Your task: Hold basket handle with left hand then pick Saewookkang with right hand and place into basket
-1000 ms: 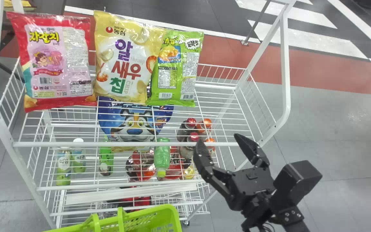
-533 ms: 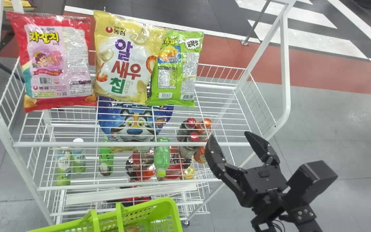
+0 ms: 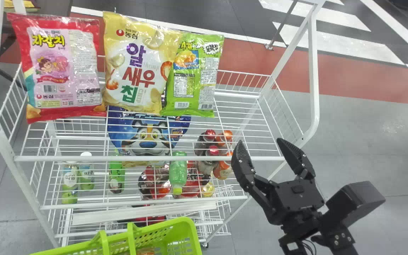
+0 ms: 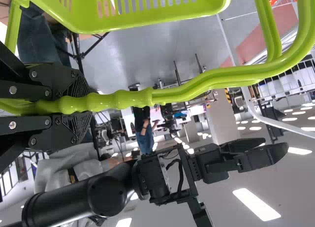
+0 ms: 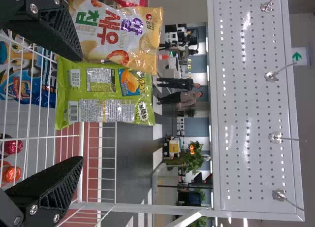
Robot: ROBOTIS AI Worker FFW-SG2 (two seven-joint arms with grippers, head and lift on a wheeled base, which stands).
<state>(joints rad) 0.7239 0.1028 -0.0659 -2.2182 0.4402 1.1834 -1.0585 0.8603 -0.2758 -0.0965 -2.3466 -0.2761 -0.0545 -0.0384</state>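
Note:
At the head view's lower right, my right gripper point(image 3: 261, 144) stands open over the rack's front right corner, nothing between its fingers. The yellow bag with shrimp pictures point(image 3: 136, 67) lies at the top shelf's back, between a red-pink bag point(image 3: 60, 67) and a green one point(image 3: 195, 74). In the right wrist view, the fingers of my right gripper point(image 5: 81, 109) are spread wide, short of the yellow bag point(image 5: 118, 32). The green basket point(image 3: 186, 226) sits at the head view's bottom edge. Its handle point(image 4: 197, 87) is clasped by my left gripper point(image 4: 78, 105) in the left wrist view.
The white wire rack's front rail point(image 3: 136, 158) crosses between basket and bags, and its side post point(image 3: 313, 71) rises at the right. Lower shelves hold bottles point(image 3: 178, 171) and a blue bag point(image 3: 147, 131). A perforated panel point(image 5: 251, 104) stands past the bags.
My right gripper has moved to the right, away from the bottles, staying open. The basket has shifted slightly up in the head view. The bags have stayed in place.

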